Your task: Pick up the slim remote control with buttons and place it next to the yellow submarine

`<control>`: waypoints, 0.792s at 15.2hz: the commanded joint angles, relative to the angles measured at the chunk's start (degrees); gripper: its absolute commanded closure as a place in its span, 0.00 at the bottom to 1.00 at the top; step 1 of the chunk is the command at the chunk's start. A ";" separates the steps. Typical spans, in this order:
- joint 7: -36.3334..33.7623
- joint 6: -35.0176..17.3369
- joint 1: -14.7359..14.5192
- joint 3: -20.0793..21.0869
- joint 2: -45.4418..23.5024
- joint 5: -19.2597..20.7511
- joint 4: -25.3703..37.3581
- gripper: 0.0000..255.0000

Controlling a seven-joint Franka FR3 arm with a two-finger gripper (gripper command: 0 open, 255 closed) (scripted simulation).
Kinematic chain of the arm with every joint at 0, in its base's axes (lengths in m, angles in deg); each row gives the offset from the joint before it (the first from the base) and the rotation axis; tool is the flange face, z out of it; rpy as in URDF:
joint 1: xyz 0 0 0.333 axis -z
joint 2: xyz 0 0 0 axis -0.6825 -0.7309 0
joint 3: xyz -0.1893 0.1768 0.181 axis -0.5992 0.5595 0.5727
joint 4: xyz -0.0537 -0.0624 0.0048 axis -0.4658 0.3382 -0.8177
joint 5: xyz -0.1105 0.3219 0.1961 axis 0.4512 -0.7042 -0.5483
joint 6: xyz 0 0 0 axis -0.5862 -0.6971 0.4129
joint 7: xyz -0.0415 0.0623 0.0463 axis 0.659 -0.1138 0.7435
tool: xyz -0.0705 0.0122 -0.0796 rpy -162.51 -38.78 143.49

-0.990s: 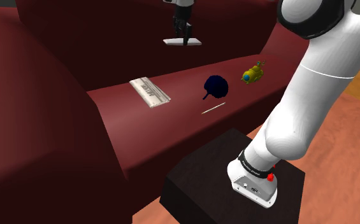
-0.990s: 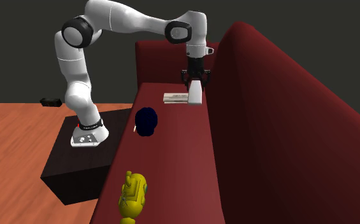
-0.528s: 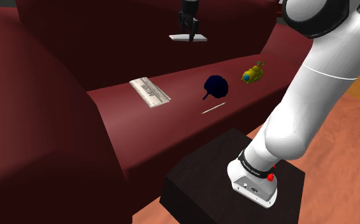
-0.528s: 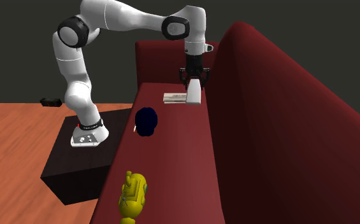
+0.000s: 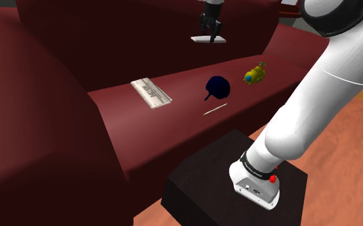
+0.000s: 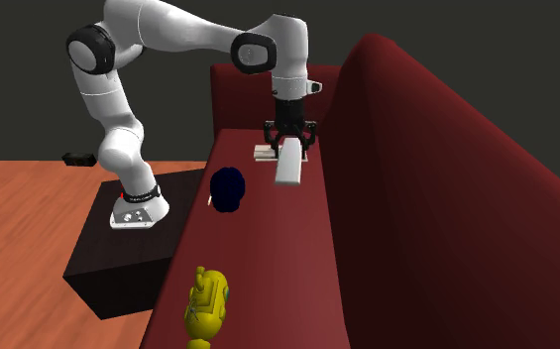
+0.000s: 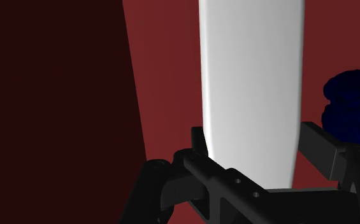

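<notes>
End effector: the all-black two-finger end effector (image 6: 289, 147) is clamping a slab across its narrow width, one finger pressing on each long edge.
Held thing: the plain white, slim, flat remote control (image 6: 289, 169) is hanging in that grip, raised clear of the seat as far as I can judge (no buttons are showing on its smooth face).
Long axis: it is running roughly along the seat's length in the second exterior view, crossing the line between the fingers at a right angle.
Way to the goal: the small yellow toy submarine with green and blue trim (image 5: 255, 75) is lying on the seat well apart from the end effector, toward the shoulder view's right and lower, and near the second exterior view's bottom edge.
In between: a dark blue, rounded, lumpy object (image 5: 218, 86) is sitting on the seat partway along that line, toward the seat's front edge.
Further out: a pale grey ribbed flat block (image 5: 151, 93) is lying on the seat toward the shoulder view's left, and a thin pale stick (image 5: 215, 110) is resting near the front edge.
Surface: the dark red sofa (image 6: 278, 258) is looking smooth and matte, its seat long and narrow under a tall backrest.
Coming move: likely carrying the remote lengthwise along the seat, passing the blue object on the backrest side.
</notes>
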 commanded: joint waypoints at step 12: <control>15.44 -3.56 7.67 -7.90 1.61 -0.42 -2.56 1.00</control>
